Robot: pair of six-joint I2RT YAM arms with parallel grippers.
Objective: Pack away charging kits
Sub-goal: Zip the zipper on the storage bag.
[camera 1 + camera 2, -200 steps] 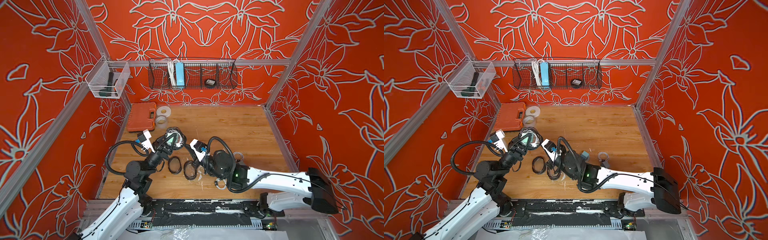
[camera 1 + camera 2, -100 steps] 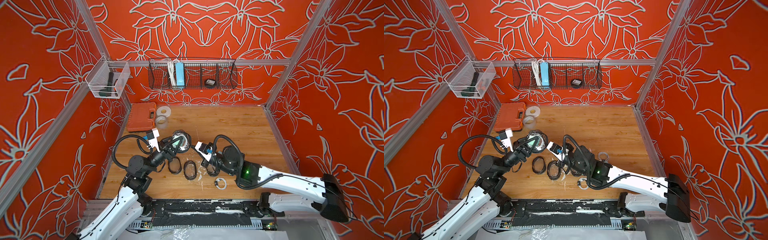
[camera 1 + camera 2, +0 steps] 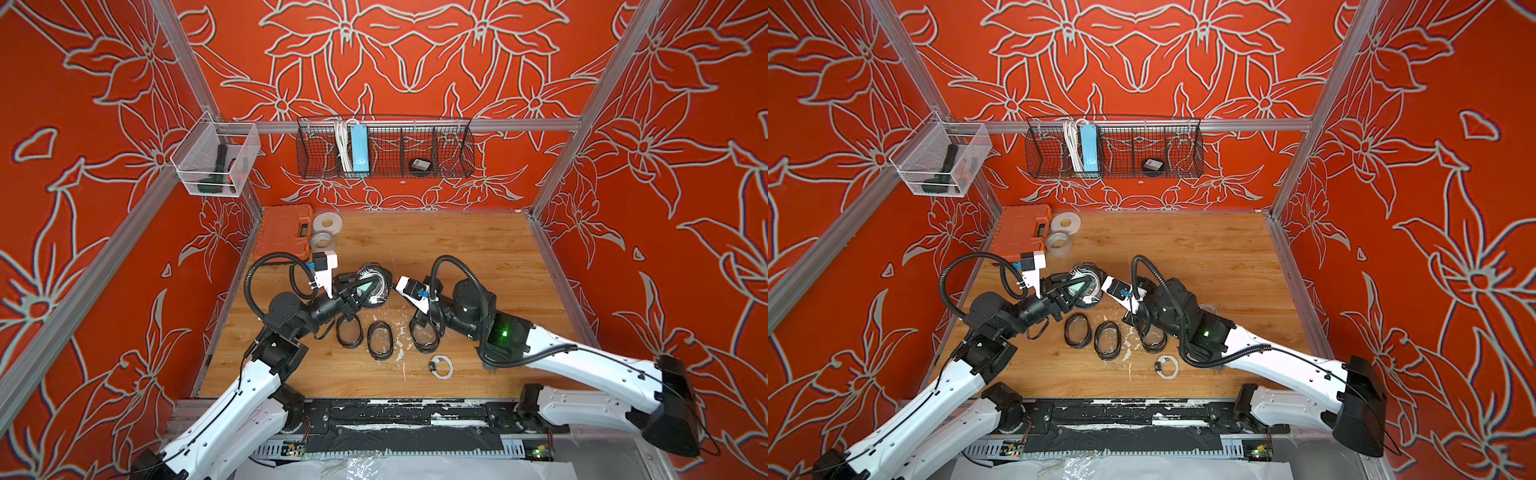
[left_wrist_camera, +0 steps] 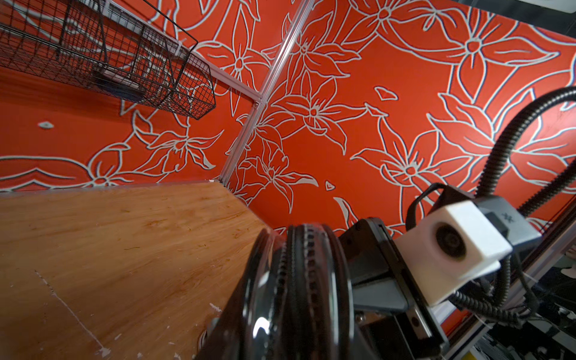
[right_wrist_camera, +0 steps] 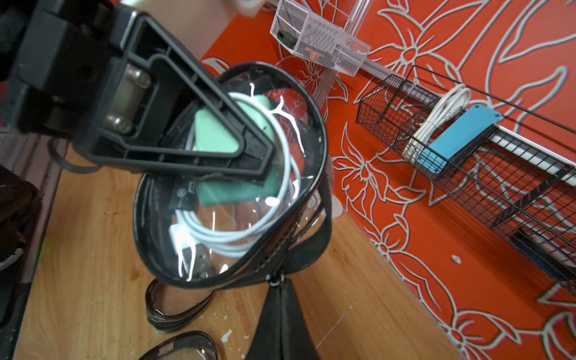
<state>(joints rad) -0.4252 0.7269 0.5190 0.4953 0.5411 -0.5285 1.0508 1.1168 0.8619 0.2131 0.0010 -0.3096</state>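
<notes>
Left end effector [image 3: 368, 287] clamps case [image 5: 156, 218] upright, kit [image 5: 237, 193] inside, face toward right end effector [image 5: 279, 283], shut at zip [image 5: 311, 249].

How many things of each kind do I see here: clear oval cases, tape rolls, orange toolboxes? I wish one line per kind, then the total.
Clear oval cases: 4 (one in the left end effector, three on the table)
Tape rolls: 2
Orange toolbox: 1
Total: 7

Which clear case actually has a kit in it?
The lifted case in the left pincer: teal plug and coiled white cable show through it. The three cases lying flat look empty.
</notes>
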